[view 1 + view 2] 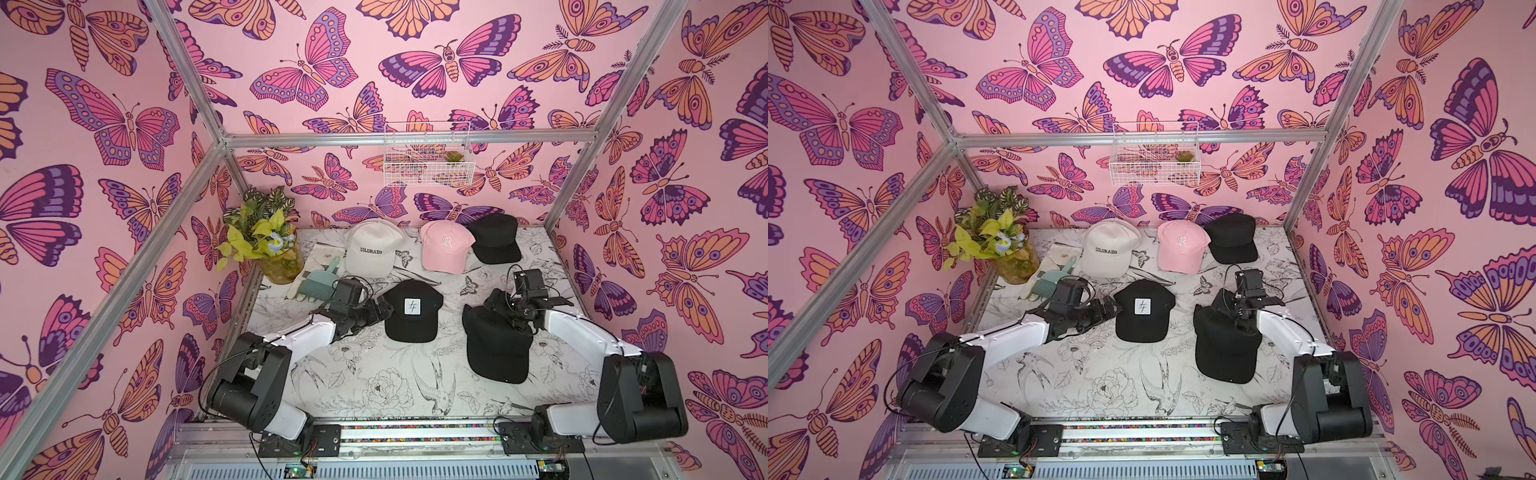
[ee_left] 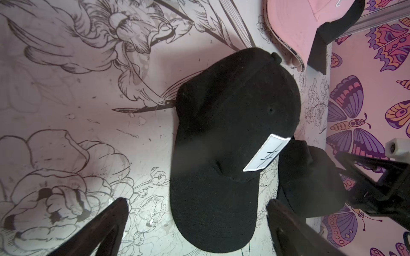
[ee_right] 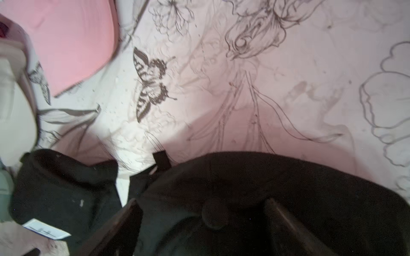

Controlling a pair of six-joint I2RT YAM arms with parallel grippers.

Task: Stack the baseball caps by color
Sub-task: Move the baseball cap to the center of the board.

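Five baseball caps lie on the table in both top views. A cream "COLORADO" cap (image 1: 372, 249), a pink cap (image 1: 444, 245) and a black cap (image 1: 494, 239) sit along the back. A black cap with a white patch (image 1: 411, 309) lies mid-table, and a plain black cap (image 1: 496, 349) lies near right. My left gripper (image 2: 198, 200) is open, its fingers (image 2: 115, 221) either side of the patch cap's (image 2: 233, 115) brim without touching it. My right gripper (image 3: 202, 201) is open and sits low over the plain black cap's (image 3: 288, 188) crown, its fingers straddling the top button.
A potted plant (image 1: 266, 245) stands at the back left. Beside it a teal brush (image 1: 320, 282) lies on a cream cloth (image 1: 309, 262). A white wire basket (image 1: 428, 160) hangs on the back wall. Aluminium frame posts (image 1: 569, 195) and butterfly-patterned walls enclose the table.
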